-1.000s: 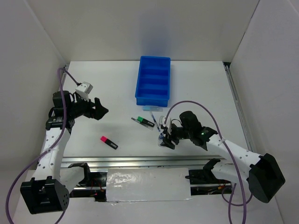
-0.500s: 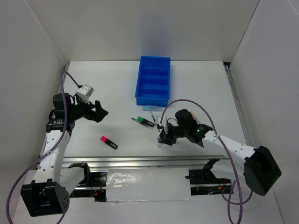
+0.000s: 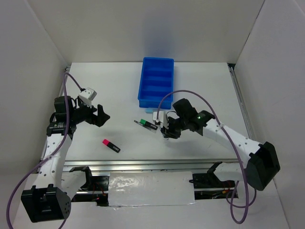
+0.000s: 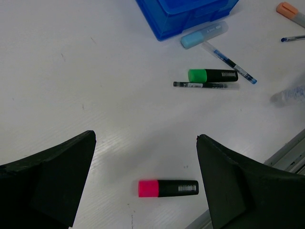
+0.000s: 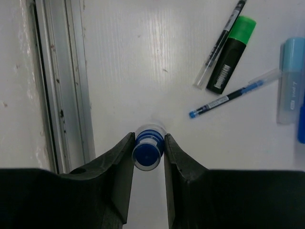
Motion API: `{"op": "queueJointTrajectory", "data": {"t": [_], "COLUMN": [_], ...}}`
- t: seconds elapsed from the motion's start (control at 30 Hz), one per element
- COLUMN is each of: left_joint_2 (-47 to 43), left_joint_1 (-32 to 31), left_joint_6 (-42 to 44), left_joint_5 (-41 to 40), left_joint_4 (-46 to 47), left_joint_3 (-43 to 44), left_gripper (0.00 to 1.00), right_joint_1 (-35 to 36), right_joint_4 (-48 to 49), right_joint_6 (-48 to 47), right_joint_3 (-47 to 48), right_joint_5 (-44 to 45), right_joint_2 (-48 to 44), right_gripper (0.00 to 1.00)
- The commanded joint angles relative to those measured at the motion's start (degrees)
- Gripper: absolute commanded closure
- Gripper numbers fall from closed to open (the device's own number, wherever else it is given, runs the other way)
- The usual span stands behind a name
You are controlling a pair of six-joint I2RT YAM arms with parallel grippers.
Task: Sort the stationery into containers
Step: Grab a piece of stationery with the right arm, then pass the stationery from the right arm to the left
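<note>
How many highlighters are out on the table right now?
4: pink highlighter lying alone, green highlighter beside a thin pen, pale blue highlighter beside the blue tray, orange highlighter cut off at the edge. Others may be hidden.

Top external: sat high above and behind me, far, saw the whole table (image 3: 205,86).
Left wrist: looked down obliquely, mid-height.
Right wrist: looked down at a slant, close.
Shared: green highlighter (image 4: 212,75) in all three.
</note>
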Motion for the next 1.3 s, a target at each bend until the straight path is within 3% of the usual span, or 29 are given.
{"op": "queueJointTrajectory", "data": {"t": [0.0, 0.1, 0.27, 0.37, 0.53, 0.67, 0.77, 0.83, 1.0, 1.07, 1.27], "left_joint_2": [0.2, 0.5, -0.3, -3.6, -10.7, -8.0, -5.2, -3.0, 5.4, 6.8, 11.4], "left_joint_1": [0.3, 0.4, 0.6, 0.9, 0.8, 0.0, -3.8, -8.7, -18.6, -21.1, -28.1], "left_joint_6": [1.8, 1.0, -0.6, -1.7, -5.8, -9.2, -16.9, -19.2, -20.3, -21.7, -15.2], "left_joint_5": [1.1, 1.1, 0.6, 2.5, 9.8, 21.4, 24.5, 21.8, 19.6, 19.3, 16.7], "left_joint_4": [-1.2, -2.2, -3.3, -3.7, 3.5, 7.0, 16.0, 20.8, 20.8, 25.2, 19.7], "left_joint_3": [0.7, 1.2, 1.5, 0.4, -5.2, -5.2, -4.6, -2.8, 5.5, 7.6, 13.5], "left_gripper": [0.01, 0.01, 0.01, 0.01, 0.01, 0.04, 0.06, 0.08, 0.07, 0.06, 0.05], "right_joint_1": [-0.1, 0.6, 2.8, 2.6, -0.1, -4.1, -5.8, -6.0, -5.8, -5.4, -5.0], "right_joint_4": [-21.6, -31.3, -36.8, -35.1, -32.6, -26.7, -21.4, -16.2, -9.3, -8.8, -5.4], "right_joint_6": [-8.7, -11.4, -11.4, -10.2, -9.2, -1.2, 8.7, 15.3, 24.0, 25.3, 28.4], "right_joint_3": [10.2, 17.9, 27.1, 29.6, 34.4, 39.9, 44.2, 45.9, 46.8, 46.9, 44.9], "right_joint_5": [4.9, 7.8, 9.2, 7.3, -0.3, -9.1, -14.5, -16.4, -19.3, -19.4, -19.5], "right_joint_2": [5.5, 12.8, 23.8, 24.4, 19.9, 17.6, 17.0, 16.6, 15.1, 14.6, 12.4], "right_gripper": [1.00, 1.00, 1.00, 1.00, 1.00, 1.00, 1.00, 1.00, 1.00, 1.00, 1.00]}}
